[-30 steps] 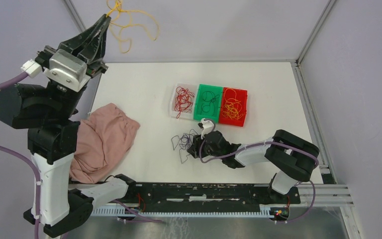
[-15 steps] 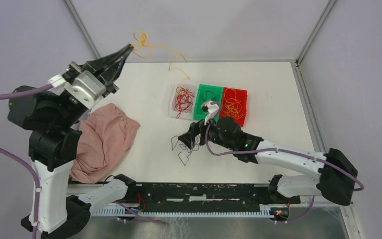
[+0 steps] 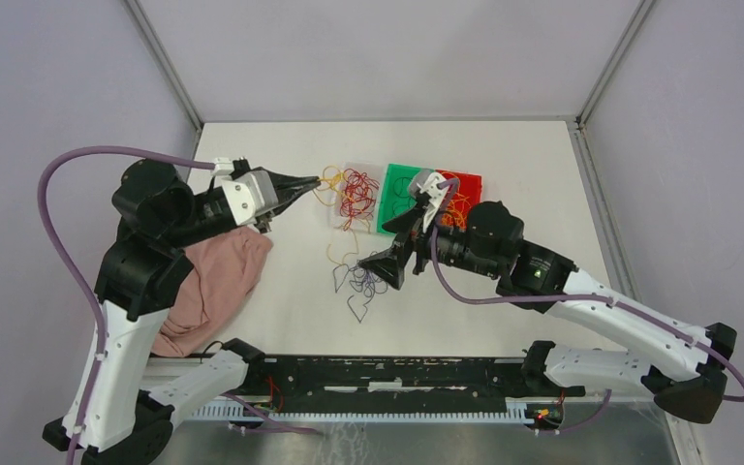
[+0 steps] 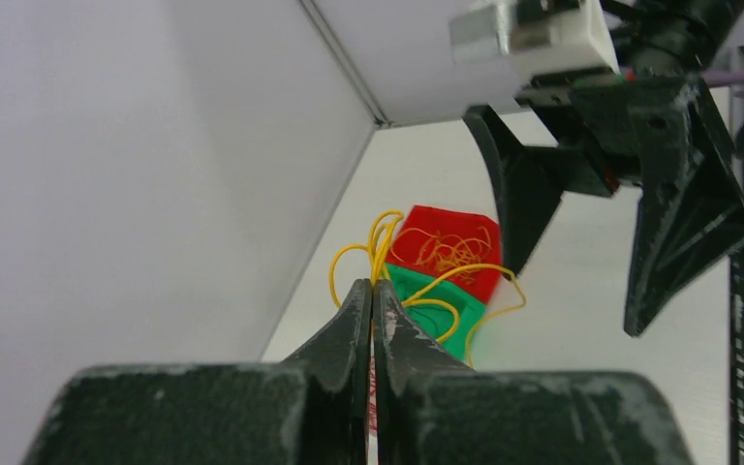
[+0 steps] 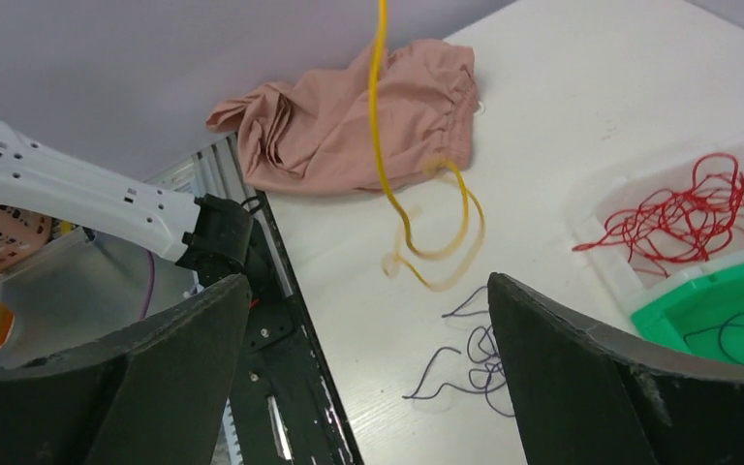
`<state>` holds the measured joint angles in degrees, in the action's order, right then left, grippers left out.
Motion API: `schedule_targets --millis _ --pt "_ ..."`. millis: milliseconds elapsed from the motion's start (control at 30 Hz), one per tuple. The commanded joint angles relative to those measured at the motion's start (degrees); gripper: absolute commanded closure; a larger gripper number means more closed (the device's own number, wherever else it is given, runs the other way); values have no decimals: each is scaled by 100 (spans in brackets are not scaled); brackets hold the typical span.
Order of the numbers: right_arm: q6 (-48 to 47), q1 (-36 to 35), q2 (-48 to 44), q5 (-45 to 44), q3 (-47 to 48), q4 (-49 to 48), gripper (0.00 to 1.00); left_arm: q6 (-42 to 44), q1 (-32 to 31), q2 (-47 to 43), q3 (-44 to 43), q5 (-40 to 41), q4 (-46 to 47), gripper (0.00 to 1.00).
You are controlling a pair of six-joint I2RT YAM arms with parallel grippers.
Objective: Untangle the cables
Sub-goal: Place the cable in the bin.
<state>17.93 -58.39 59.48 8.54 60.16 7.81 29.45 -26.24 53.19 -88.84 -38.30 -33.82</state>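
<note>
My left gripper (image 3: 318, 179) is shut on a bundle of yellow cable (image 3: 329, 176), just left of the clear tray (image 3: 341, 215). In the left wrist view the yellow loops (image 4: 387, 237) spring from the closed tips (image 4: 373, 284). One yellow strand (image 5: 380, 116) hangs down and curls in the air above the table. A tangle of dark cables (image 3: 360, 283) lies on the table in front of the trays. My right gripper (image 3: 387, 266) hovers open above that tangle (image 5: 475, 358), nothing between its fingers.
The clear tray holds red cables (image 3: 356, 192), the green tray (image 3: 389, 225) a dark cable, the red tray (image 3: 475, 184) yellow cables. A pink cloth (image 3: 208, 276) lies at the left. A black rail (image 3: 387, 373) runs along the near edge.
My left arm swung down from high at the back wall to beside the trays, carrying the yellow cable. My right gripper opened wide and lifted off the dark cables.
</note>
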Motion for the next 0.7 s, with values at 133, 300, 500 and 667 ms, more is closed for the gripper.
schedule_targets --millis 133,300,500,667 --pt "-292 -25 264 543 1118 -342 4 -236 -13 -226 471 -983 -452 97" --pt "-247 -26 823 1092 1490 -510 8 -512 -15 -352 775 -1007 -132 97" --pt "3 -26 1261 1404 1632 -968 19 -618 -21 -376 854 -1290 -263 97" --pt "95 -10 1342 1277 1624 -1104 46 -616 -17 -412 927 -1326 -327 97"
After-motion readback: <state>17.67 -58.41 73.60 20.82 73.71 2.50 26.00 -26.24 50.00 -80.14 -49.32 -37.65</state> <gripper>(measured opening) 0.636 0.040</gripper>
